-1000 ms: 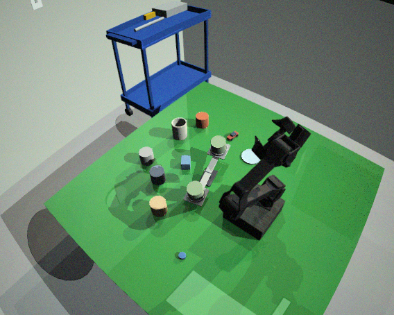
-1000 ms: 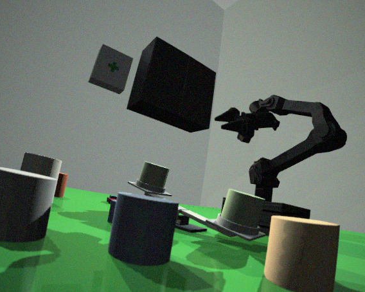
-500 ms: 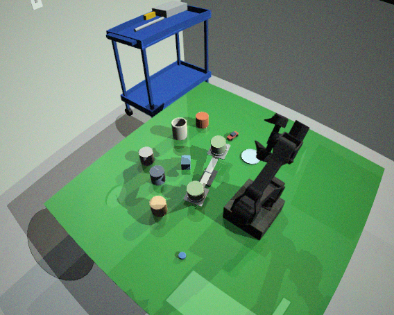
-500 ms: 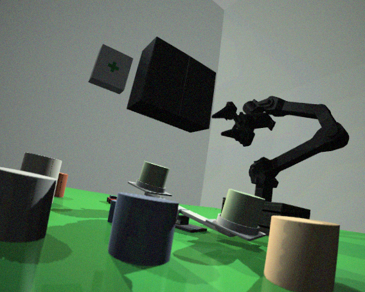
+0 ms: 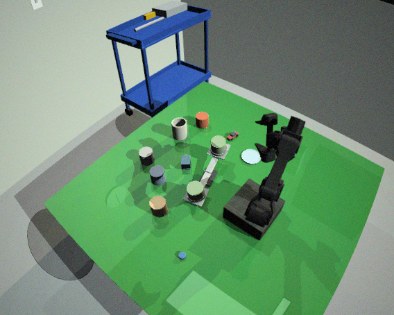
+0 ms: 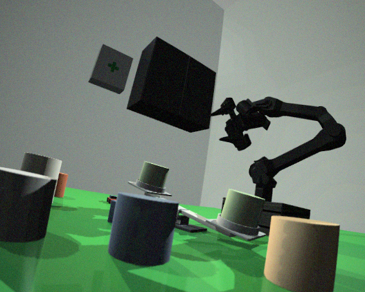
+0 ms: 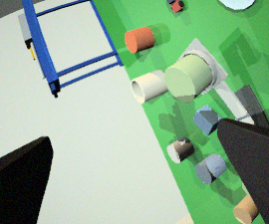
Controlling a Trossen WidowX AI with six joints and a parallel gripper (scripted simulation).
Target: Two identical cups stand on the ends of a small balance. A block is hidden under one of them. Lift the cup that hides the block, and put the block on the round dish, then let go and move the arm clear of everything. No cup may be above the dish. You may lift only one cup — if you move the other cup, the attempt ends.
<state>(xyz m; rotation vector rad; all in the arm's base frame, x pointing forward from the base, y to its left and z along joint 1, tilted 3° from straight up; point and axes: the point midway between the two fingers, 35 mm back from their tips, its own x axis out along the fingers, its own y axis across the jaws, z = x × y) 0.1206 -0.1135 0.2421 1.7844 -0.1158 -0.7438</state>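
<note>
Two pale green cups stand on the balance (image 5: 211,166) (image 6: 197,217). The far cup (image 5: 218,145) (image 6: 153,173) (image 7: 186,78) is on the raised end; the near cup (image 5: 195,191) (image 6: 242,207) is on the lower end. No hidden block shows; the cups cover whatever is under them. The pale round dish (image 5: 251,157) (image 7: 237,2) lies near the far cup, with no cup or block on it. My gripper (image 5: 257,133) (image 6: 216,127) (image 7: 135,136) is open and empty, high above the table on the dish's side of the balance.
A blue-grey cube (image 5: 186,162) (image 7: 205,119) lies beside the balance. Blue-grey (image 5: 157,175), tan (image 5: 158,206), grey (image 5: 146,156) and orange (image 5: 202,120) cylinders and a white hollow cylinder (image 5: 180,129) stand beyond. A red toy car (image 5: 232,135) is near the far cup.
</note>
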